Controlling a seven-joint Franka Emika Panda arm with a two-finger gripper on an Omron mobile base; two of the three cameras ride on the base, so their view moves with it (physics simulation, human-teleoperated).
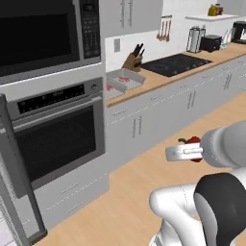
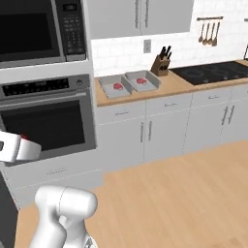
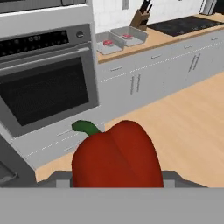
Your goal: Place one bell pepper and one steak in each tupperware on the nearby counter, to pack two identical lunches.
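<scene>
My gripper (image 3: 116,180) is shut on a glossy red bell pepper (image 3: 116,155) with a green stem, held in mid-air over the wooden floor. In the left base view the bell pepper (image 1: 193,141) pokes out beyond the hand, at the gripper (image 1: 192,150). Two grey tupperware trays (image 2: 104,90) (image 2: 154,80) sit side by side on the tan counter (image 2: 179,87), far ahead of the pepper. A pinkish-red steak (image 2: 117,86) lies in the left tray and another steak (image 2: 141,81) in the right one. The hand view shows both trays (image 3: 105,50) (image 3: 136,41) at its top.
A built-in oven (image 2: 48,121) with a microwave (image 2: 34,29) above stands left of the counter. A knife block (image 2: 162,65) and a black cooktop (image 2: 213,72) lie right of the trays. An open grey door (image 1: 14,192) juts out at the left.
</scene>
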